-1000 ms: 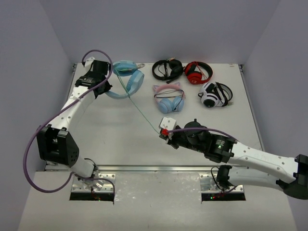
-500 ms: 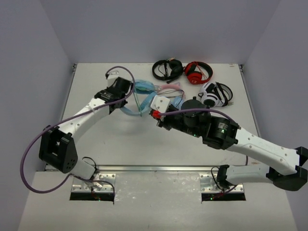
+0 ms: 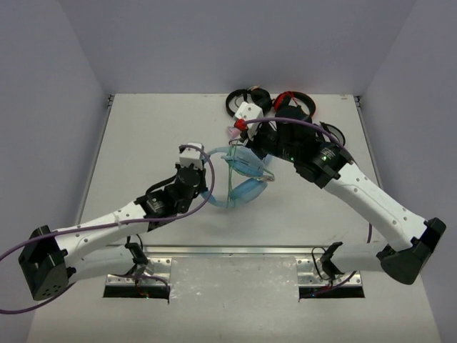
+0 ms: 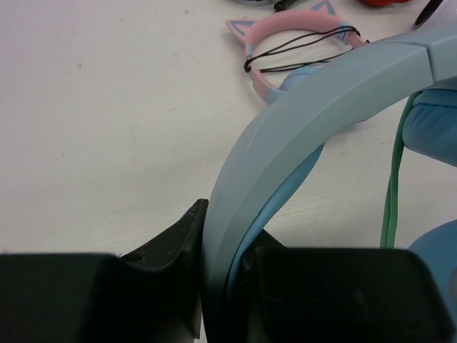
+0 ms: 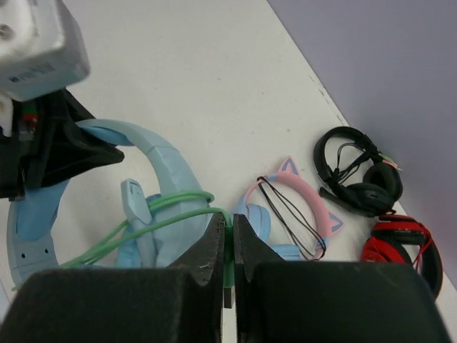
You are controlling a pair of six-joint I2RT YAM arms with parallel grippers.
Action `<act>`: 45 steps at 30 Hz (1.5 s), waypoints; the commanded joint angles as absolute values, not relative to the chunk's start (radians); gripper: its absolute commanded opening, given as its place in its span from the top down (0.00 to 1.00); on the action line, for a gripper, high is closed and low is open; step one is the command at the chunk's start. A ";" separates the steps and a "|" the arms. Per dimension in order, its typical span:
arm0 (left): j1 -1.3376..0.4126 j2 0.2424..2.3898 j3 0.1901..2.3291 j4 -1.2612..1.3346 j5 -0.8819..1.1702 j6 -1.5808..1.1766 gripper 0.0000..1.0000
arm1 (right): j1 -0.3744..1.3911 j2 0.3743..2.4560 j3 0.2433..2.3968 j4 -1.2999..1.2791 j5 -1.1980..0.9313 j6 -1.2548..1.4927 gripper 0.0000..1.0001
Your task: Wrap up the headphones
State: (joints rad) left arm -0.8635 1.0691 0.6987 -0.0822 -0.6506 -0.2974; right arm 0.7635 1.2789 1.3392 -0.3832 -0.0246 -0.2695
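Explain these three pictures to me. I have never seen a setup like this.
Two white robot arms are bolted to a pale table. One picture looks down from above; the other two come from a camera on each wrist. The left gripper is clamped on the padded headband of the large light-blue over-ear headphones. The right gripper pinches their thin pale-green cable, which loops across them. Pink cat-ear headphones, a black pair and a red pair lie nearby.
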 commanded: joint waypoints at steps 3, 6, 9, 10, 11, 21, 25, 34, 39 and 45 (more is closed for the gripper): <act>-0.888 1.021 0.676 0.082 -0.567 -0.215 1.00 | 0.678 1.275 1.394 -0.287 -0.155 -0.295 0.99; -0.906 1.089 0.730 0.032 -0.558 -0.203 1.00 | 0.680 1.255 1.350 -0.238 -0.172 -0.273 0.99; -0.914 1.115 0.764 0.028 -0.506 -0.192 1.00 | 0.677 1.275 1.376 -0.271 -0.172 -0.284 0.99; -0.913 1.147 0.781 -0.021 -0.503 -0.193 1.00 | 0.676 1.285 1.381 -0.278 -0.175 -0.284 0.99; -0.916 1.163 0.801 -0.058 -0.496 -0.196 1.00 | 0.678 1.287 1.381 -0.270 -0.175 -0.282 0.99; -0.983 1.141 0.850 -0.118 -0.512 -0.199 1.00 | 0.586 1.362 1.394 -0.273 -0.110 -0.258 0.99; -0.983 1.128 0.850 -0.169 -0.555 -0.219 1.00 | 0.477 1.325 1.333 -0.232 -0.156 -0.203 0.99; -0.957 1.097 0.833 -0.127 -0.520 -0.221 1.00 | 0.387 1.292 1.272 -0.196 -0.233 -0.147 0.99; -0.803 1.063 0.853 -0.063 -0.240 -0.206 0.99 | 0.365 1.296 1.224 -0.167 -0.328 -0.078 0.78; -0.658 1.196 0.995 -0.155 -0.011 -0.176 1.00 | 0.325 1.310 1.226 -0.150 -0.330 0.032 0.60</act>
State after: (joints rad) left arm -0.7033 1.1679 0.8951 -0.1986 -0.2394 -0.1776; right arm 0.3824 1.3064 1.2171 -0.2615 -0.4038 -0.0418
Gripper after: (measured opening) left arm 0.163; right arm 0.397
